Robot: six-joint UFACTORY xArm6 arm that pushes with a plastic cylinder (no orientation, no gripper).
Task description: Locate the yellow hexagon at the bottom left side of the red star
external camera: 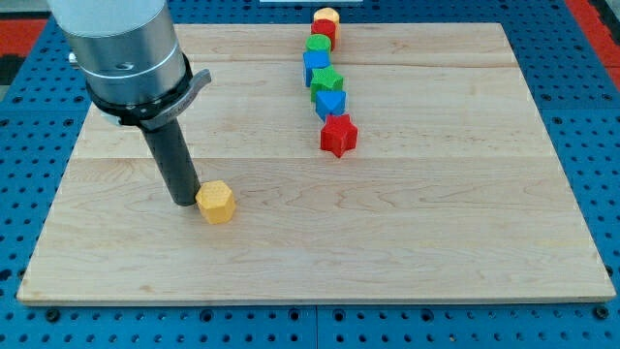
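A wide silver-grey metal cylinder (pixel 118 39) with a black collar (pixel 155 97) narrows into a straight dark rod (pixel 174 160), my tip (pixel 184 202).

On the wooden board (pixel 407 242), my tip (pixel 184 202) touches the yellow hexagon block's (pixel 216 203) left side; the red star block (pixel 338 135) lies well apart, up-right.

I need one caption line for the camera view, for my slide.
My tip touches the yellow hexagon from the view's left, far from the red star ending the block column.
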